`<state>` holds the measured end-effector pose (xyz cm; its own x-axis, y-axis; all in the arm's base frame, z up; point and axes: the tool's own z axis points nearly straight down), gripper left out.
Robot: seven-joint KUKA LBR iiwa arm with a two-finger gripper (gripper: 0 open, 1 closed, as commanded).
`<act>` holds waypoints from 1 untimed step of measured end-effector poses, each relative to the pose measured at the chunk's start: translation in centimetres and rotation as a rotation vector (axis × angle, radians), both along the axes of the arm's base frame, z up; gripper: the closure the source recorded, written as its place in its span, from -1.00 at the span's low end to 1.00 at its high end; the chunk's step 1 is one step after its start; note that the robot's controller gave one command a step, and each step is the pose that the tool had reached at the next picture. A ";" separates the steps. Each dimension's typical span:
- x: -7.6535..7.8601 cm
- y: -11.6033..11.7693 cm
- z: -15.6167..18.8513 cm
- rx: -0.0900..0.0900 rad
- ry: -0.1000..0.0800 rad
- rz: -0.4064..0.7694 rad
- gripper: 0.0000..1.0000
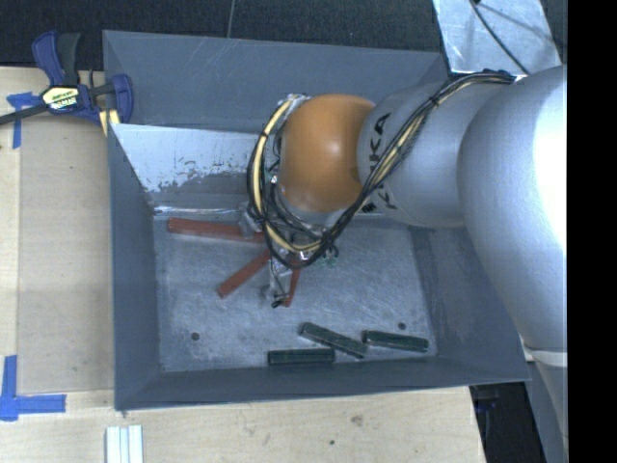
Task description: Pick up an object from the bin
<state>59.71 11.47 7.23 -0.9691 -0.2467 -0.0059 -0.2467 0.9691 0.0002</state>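
**Tom:** Where is the gripper (281, 295)?

**Mia:** It is low down, in the middle of the grey bin (133, 297). The big arm (453, 162) comes in over the right edge. It has an orange cover (323, 152) and cables (265, 162) on it.

**Tom:** What is nearest to it?

**Mia:** A slanted red-brown stick (241, 277). It lies in the middle of the bin floor. Its top end goes right up to the gripper.

**Tom:** Does the gripper hold the stick?

**Mia:** I cannot tell. The tip is small and dark. I cannot tell if it is spread wide or pinched tight.

**Tom:** What else is in there?

**Mia:** Another red-brown stick (205, 227) lies flat near the back wall, on the left side. Three dark green sticks (333, 340) lie along the front edge, well apart from the gripper.
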 end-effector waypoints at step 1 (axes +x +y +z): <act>-0.5 1.0 0.4 0.003 -0.009 -0.037 1.00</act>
<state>59.17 12.42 7.64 -0.9774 -0.2107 -0.0151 -0.2108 0.9775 0.0014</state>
